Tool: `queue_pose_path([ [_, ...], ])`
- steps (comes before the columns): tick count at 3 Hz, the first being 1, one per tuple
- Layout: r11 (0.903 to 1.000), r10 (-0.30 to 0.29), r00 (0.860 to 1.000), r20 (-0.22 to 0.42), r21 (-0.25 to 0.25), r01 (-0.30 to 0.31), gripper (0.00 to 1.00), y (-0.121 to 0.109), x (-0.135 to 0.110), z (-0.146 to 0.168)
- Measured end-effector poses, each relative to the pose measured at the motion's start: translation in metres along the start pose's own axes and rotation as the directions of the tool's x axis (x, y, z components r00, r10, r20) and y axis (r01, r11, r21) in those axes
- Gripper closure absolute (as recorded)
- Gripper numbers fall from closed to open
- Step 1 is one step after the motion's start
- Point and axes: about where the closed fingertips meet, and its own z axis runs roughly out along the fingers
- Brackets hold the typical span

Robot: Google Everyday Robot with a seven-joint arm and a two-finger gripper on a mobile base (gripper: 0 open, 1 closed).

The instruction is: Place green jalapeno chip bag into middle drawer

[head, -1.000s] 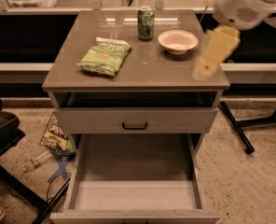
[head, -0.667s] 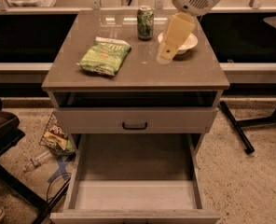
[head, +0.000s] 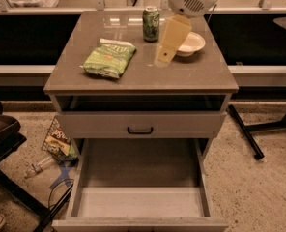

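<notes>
Toward the left of the smooth grey-brown counter (head: pixel 133 79) lies the crinkly green jalapeno chip bag (head: pixel 109 58), flat. Below, the boxy middle drawer (head: pixel 140 202) stands pulled out, its floor pale. At upper centre stands a cylindrical soda can (head: pixel 151 24); beside it the tapered beige gripper (head: pixel 163 56) hovers by a round white bowl (head: pixel 191 43). Its spread cannot be told.

The green jalapeno chip bag (head: pixel 109 58) is of crinkly film with a light gloss. The cabinet top (head: pixel 133 79) under it is smooth, with a soft shine toward the back. The soda can (head: pixel 151 24) looks like shiny metal and the white bowl (head: pixel 193 45) is matt. The gripper (head: pixel 163 56), which hangs over the top between can and bowl, seems pale yellow matt plastic. The middle drawer (head: pixel 140 204) has a pale, matt floor. The ground (head: pixel 259 187) is rough and speckled.
</notes>
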Motion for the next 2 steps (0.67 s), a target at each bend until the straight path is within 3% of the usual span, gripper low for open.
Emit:
queue_pose_path([
  [2,0.9910,0.000,0.999,0.047,-0.134,0.006,0.00,-0.011,-0.053,0.131],
])
